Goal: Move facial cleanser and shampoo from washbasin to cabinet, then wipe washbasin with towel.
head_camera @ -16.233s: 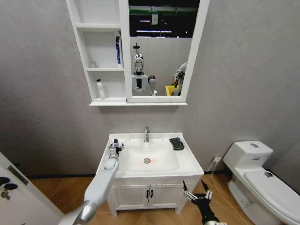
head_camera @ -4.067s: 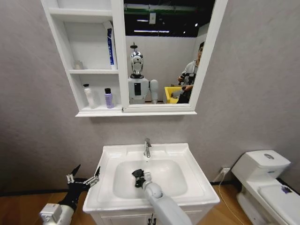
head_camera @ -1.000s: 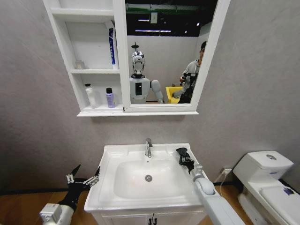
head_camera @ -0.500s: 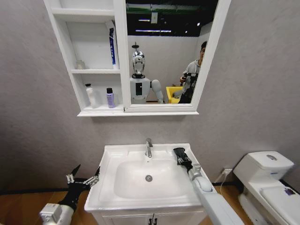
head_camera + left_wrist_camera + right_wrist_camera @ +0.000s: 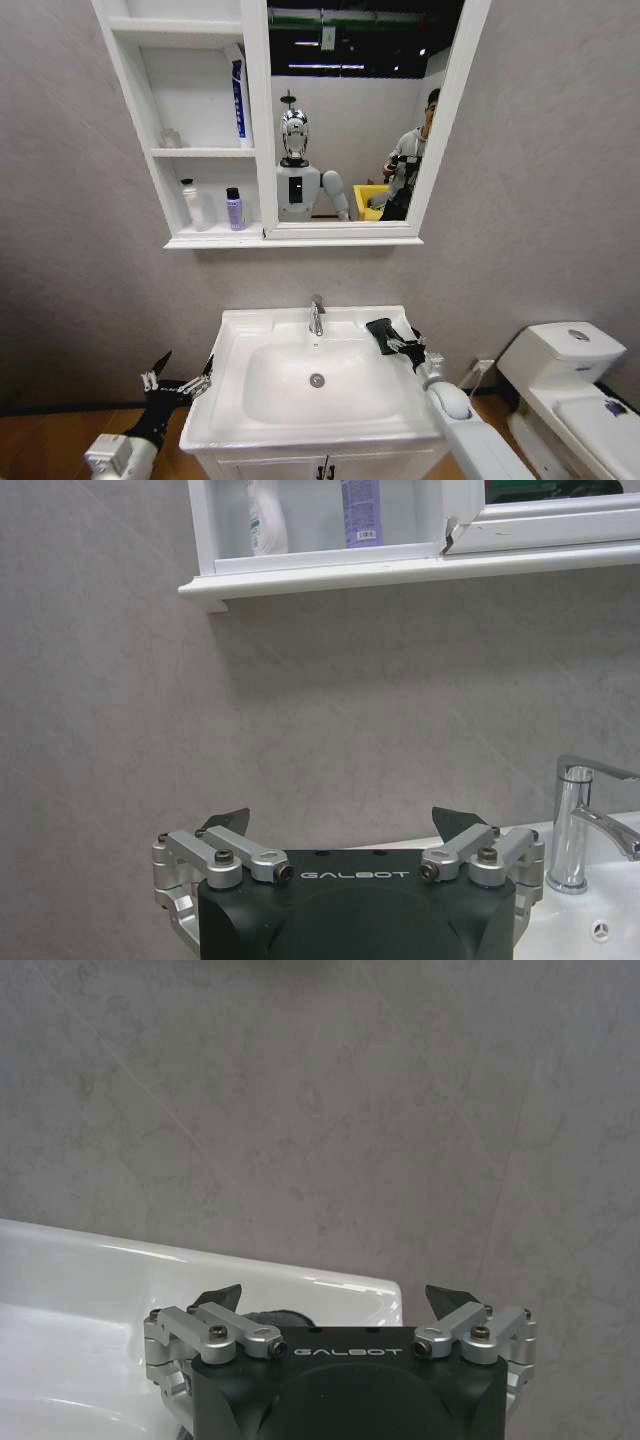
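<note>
The dark folded towel (image 5: 381, 333) lies on the rear right corner of the white washbasin (image 5: 300, 428), beside the chrome tap (image 5: 316, 318). My right gripper (image 5: 408, 347) stands open just right of it, fingers spread wide; in the right wrist view the towel (image 5: 272, 1317) peeks out under the open gripper (image 5: 335, 1295). A white bottle (image 5: 190, 205) and a purple bottle (image 5: 234, 210) with a black cap stand on the lowest shelf of the cabinet (image 5: 220, 240); I cannot tell which is the facial cleanser and which the shampoo. My left gripper (image 5: 180, 385) waits open, low and left of the basin.
A blue tube (image 5: 238, 100) leans on the cabinet's middle shelf. The tall mirror (image 5: 350, 120) reflects the robot and a person behind. A white toilet (image 5: 575, 370) stands at the right. Grey wall runs behind the basin; the vanity's doors are below it.
My right gripper has opened and drawn back a little to the right, leaving the towel on the basin's rear right corner. The left arm has not moved.
</note>
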